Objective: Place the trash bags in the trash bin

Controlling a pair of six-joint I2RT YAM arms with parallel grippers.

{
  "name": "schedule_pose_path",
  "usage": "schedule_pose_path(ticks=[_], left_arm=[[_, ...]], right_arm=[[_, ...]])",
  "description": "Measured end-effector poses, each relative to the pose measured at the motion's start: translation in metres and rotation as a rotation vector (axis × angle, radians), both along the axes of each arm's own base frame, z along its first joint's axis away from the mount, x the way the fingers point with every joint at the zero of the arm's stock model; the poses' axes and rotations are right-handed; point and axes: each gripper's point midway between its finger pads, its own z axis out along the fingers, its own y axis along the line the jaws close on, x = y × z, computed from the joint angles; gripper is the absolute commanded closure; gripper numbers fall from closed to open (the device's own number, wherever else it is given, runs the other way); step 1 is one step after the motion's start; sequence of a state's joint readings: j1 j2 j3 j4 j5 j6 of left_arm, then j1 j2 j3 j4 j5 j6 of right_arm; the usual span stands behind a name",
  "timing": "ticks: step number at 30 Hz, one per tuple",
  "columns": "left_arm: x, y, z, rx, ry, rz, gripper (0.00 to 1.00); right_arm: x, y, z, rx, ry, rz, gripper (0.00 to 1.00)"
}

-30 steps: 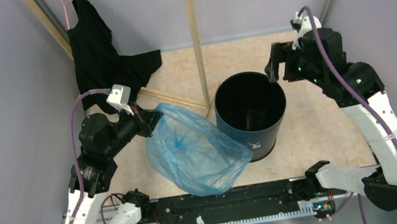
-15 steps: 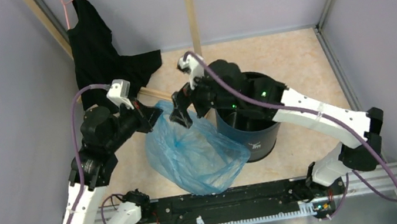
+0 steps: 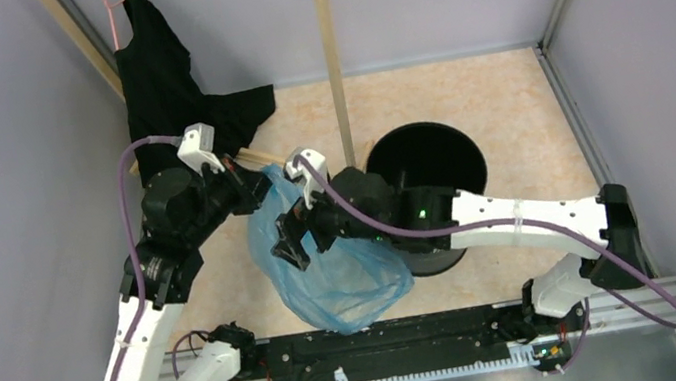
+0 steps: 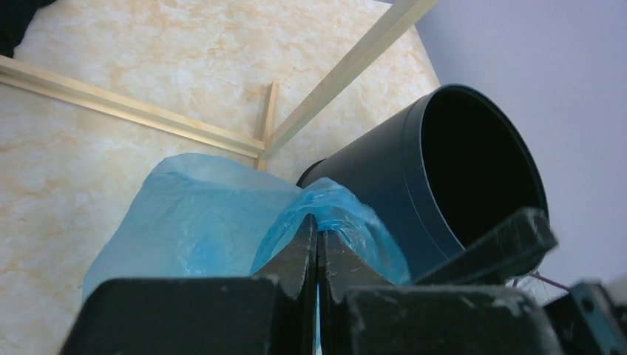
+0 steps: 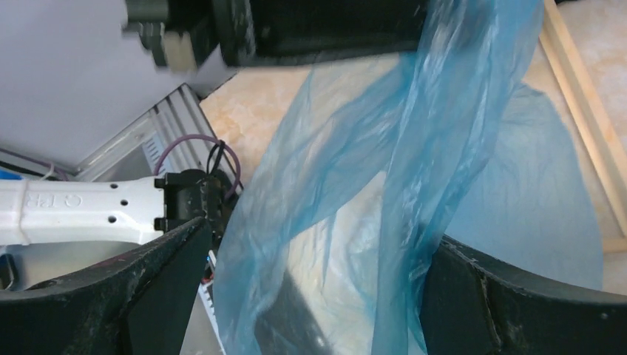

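The trash bag (image 3: 347,280), thin wrinkly light-blue plastic, hangs from its top edge down to the floor left of the trash bin (image 3: 449,149). My left gripper (image 3: 259,185) is shut on that top edge; in the left wrist view the fingertips (image 4: 316,231) pinch a fold of the bag (image 4: 200,222), with the bin (image 4: 414,177) lying beyond. My right gripper (image 3: 286,249) is open beside the bag's left side. In the right wrist view the bag (image 5: 340,207) hangs between its wide-apart fingers (image 5: 510,296), untouched by the pads. The right arm crosses over the bin's near rim.
A black garment (image 3: 163,95) hangs on a wooden rack whose post (image 3: 333,70) stands just left of the bin and whose base bar (image 4: 133,111) lies on the floor. A black rail (image 3: 387,340) runs along the near edge. Grey walls close in on three sides.
The right arm swung from the far right across the bin to the bag, then lower, its jaws opening wide around the hanging plastic. The left gripper kept its hold and barely moved.
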State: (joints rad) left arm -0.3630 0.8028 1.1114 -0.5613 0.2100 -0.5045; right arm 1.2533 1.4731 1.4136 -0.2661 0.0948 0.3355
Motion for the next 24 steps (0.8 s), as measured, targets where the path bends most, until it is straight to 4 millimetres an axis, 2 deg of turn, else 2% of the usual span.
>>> schedule_pose_path(ticks=[4,9,13,19,24], left_arm=[[0.004,0.002,0.0,-0.016,0.016,0.032,1.0],[0.006,0.0,0.007,-0.059,0.011,0.039,1.0],[0.006,-0.003,0.011,-0.092,0.014,0.038,1.0],[0.009,-0.006,0.01,-0.134,0.031,0.049,1.0],[0.01,-0.007,0.01,-0.151,0.037,0.049,1.0]], right_arm=[[-0.008,0.003,-0.016,-0.016,-0.004,-0.106,0.01],[-0.002,0.009,-0.038,-0.045,-0.038,-0.293,0.01],[0.001,0.013,-0.05,-0.062,-0.065,-0.368,0.01],[0.014,0.016,-0.053,-0.039,-0.097,-0.459,0.01],[0.017,0.035,-0.059,-0.014,-0.154,-0.458,0.02]])
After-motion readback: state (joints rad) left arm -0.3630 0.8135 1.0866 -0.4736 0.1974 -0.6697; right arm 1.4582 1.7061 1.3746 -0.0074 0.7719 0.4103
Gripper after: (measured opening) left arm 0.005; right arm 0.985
